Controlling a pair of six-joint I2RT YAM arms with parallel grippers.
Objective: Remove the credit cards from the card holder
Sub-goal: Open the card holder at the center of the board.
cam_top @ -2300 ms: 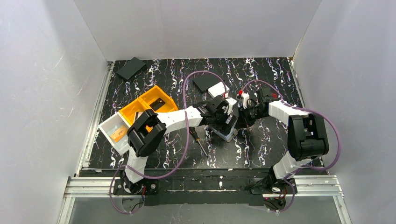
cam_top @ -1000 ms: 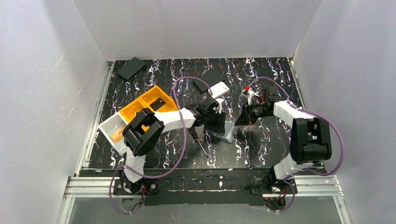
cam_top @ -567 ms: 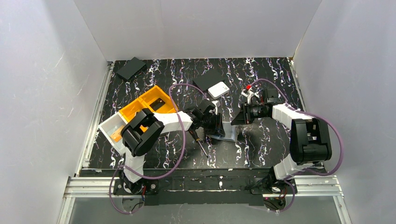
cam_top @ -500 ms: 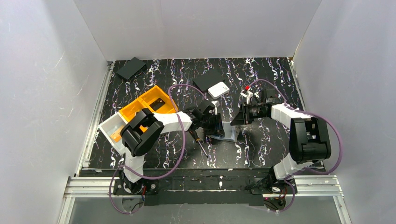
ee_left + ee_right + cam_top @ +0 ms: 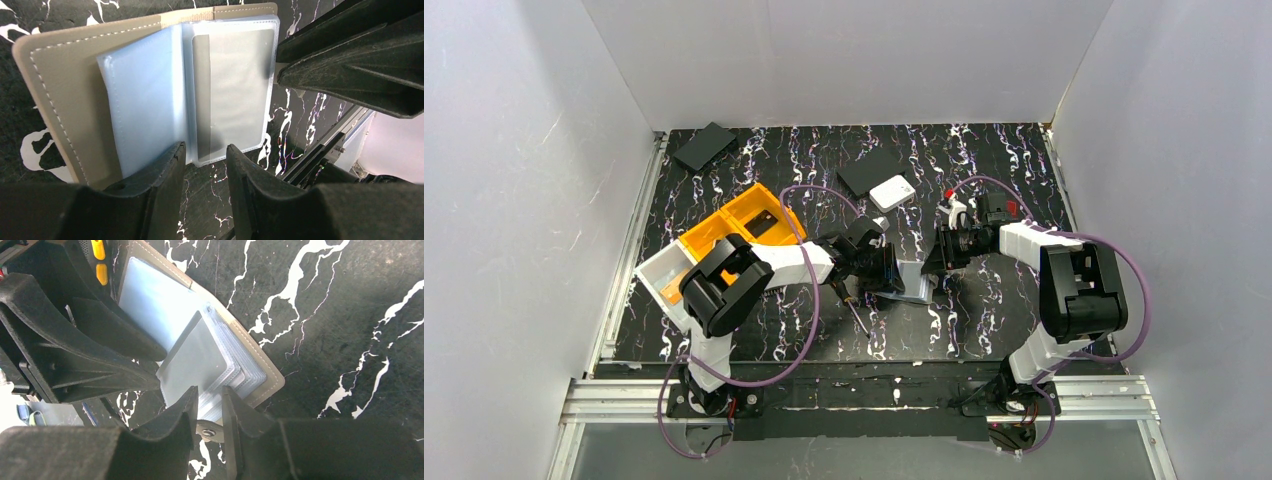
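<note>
Over the worktop (image 5: 984,310), seen from above, both arms crowd the middle. The card holder (image 5: 912,283) lies spread open between the left end effector (image 5: 886,268) and the right end effector (image 5: 932,264).

Left wrist view now: the taupe cover is flat, the pale blue sleeves are fanned, and a greyish credit card (image 5: 235,85) sits inside the top sleeve. The left fingers (image 5: 162,195) stand narrowly apart, straddling the sleeves' near edge. I'd say they are pinning rather than pinching.

Right wrist view: the right fingers (image 5: 250,440) are drawn close at the sleeve's free edge, and I cannot tell whether they have the card nipped.

No card is out, so this looks like the first extraction. The next move calls for a firm bite on the card alone, then a straight slide outward while the left holds the holder down.
</note>
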